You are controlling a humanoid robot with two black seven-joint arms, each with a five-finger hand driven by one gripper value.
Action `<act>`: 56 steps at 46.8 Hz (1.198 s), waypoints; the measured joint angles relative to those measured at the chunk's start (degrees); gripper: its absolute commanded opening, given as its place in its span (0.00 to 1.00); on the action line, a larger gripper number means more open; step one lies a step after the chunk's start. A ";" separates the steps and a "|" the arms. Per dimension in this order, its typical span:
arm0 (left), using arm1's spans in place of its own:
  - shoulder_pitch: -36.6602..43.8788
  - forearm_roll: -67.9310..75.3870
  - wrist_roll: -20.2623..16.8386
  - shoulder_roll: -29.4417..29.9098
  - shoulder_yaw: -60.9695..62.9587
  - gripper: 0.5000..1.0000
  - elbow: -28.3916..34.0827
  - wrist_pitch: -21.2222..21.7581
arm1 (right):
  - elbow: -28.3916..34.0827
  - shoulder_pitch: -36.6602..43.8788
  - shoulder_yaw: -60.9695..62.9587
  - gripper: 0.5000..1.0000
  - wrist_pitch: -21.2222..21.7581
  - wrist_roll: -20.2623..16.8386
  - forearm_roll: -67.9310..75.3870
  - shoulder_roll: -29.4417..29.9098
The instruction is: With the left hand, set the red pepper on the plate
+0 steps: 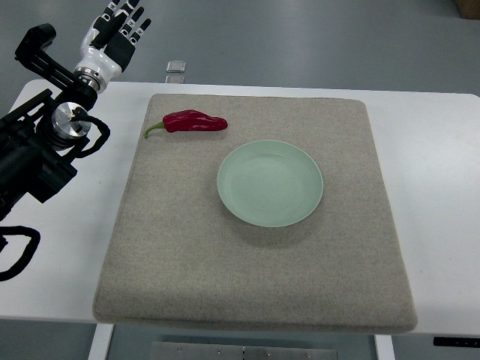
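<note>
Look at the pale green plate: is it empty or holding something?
Empty. The plate shows a bare surface; the red pepper lies apart from it on the mat.

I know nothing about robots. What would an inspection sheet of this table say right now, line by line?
Surface: white table covered by a beige felt mat lying flat.
Job's things: red pepper lies on the mat, green stem pointing left, apart from the plate; pale green plate sits mid-mat, with nothing on it.
Clutter: small clear object at the table's far edge, too small to identify.
Hands: left hand hovers beyond the table's far left corner, fingers extended, holding nothing; right hand at the table's left edge, pointing down.
Cables: black cables loop over the table's left edge beside the arm.
Surroundings: grey floor; brown object at the top right corner.
</note>
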 measured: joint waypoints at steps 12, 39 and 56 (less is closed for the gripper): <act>0.17 0.13 -0.54 -0.06 0.00 0.98 0.08 0.00 | 0.00 0.01 0.00 0.86 0.00 0.00 0.00 0.00; 0.36 -0.18 -0.61 -0.09 -0.03 0.98 0.11 0.00 | 0.00 0.00 0.00 0.86 -0.01 0.00 0.00 0.00; 0.62 0.20 -0.61 -0.16 0.00 0.98 0.01 0.00 | 0.00 0.00 0.00 0.86 -0.01 0.00 0.00 0.00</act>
